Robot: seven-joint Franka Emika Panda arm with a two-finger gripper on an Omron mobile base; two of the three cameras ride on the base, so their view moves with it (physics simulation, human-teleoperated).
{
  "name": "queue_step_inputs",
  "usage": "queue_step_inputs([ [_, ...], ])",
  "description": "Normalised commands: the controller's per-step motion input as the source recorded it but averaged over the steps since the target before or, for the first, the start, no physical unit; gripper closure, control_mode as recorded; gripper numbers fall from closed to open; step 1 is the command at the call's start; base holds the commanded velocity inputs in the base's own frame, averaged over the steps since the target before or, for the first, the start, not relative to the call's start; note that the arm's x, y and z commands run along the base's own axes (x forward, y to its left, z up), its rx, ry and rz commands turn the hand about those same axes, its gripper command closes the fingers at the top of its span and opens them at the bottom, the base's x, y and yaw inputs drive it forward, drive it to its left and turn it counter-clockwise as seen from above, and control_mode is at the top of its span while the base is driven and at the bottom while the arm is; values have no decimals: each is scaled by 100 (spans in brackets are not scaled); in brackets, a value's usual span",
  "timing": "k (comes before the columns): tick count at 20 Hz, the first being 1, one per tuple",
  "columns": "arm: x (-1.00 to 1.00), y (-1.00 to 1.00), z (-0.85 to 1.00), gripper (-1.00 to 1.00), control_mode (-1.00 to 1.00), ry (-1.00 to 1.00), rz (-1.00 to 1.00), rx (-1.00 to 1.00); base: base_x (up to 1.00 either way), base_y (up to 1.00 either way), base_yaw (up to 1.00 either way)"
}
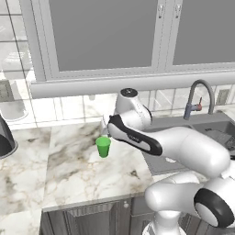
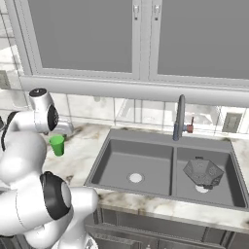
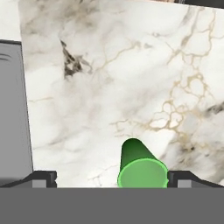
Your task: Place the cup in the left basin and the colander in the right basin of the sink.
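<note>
Above the marble desk (image 1: 69, 160), the tool (image 3: 111, 178) hangs with fingers spread wide, holding nothing, the cup (image 3: 142, 168) standing upright between them but nearer the right finger. A closing grip from this offset could nudge or tip it. The small bright green tumbler is plain and tapered; the colander (image 2: 203, 172) already sits in the right basin (image 2: 228, 187).

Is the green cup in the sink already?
No, the cup stands on the marble counter left of the sink, outside both basins.
</note>
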Motion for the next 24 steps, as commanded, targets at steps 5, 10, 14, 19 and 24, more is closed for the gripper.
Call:
queue_step_inputs([
  [5,23,0,-18,-100,-100,0,0,0,0,0,0],
  [10,19,0,-7,-100,-100,0,0,0,0,0,0],
  [14,19,5,-3,-100,-100,0,0,0,0,0,0],
  [19,6,3,-7,-100,-100,0,0,0,0,0,0],
  [24,1,3,-16,-100,-100,0,0,0,0,0,0],
])
